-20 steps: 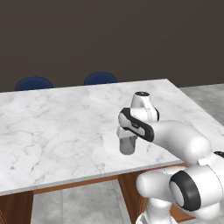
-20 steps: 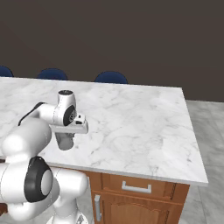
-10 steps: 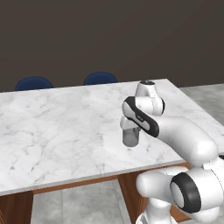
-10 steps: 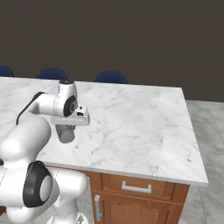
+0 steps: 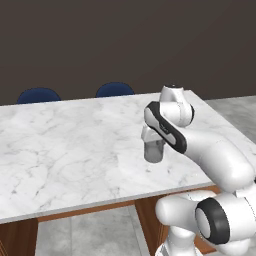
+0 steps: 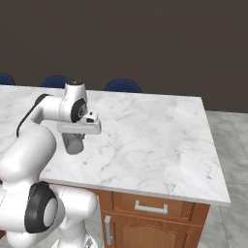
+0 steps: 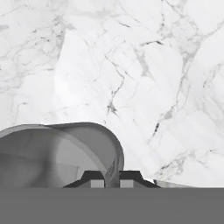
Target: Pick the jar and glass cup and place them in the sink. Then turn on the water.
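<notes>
A white marble counter [image 5: 65,145] is sitting on a wooden cabinet [image 6: 150,218]. The glass cup [image 5: 154,150] is hanging above its near edge, toward 4 o'clock; whether it is touching the marble is unclear.

white marble counter [image 5: 70,150], blue chairs [image 5: 115,90], wooden cabinet [image 6: 160,218]

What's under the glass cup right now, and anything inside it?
Under the glass cup, held in the gripper, is bare marble counter; contact or lift cannot be told. Inside looks empty, though the near part is covered.
</notes>
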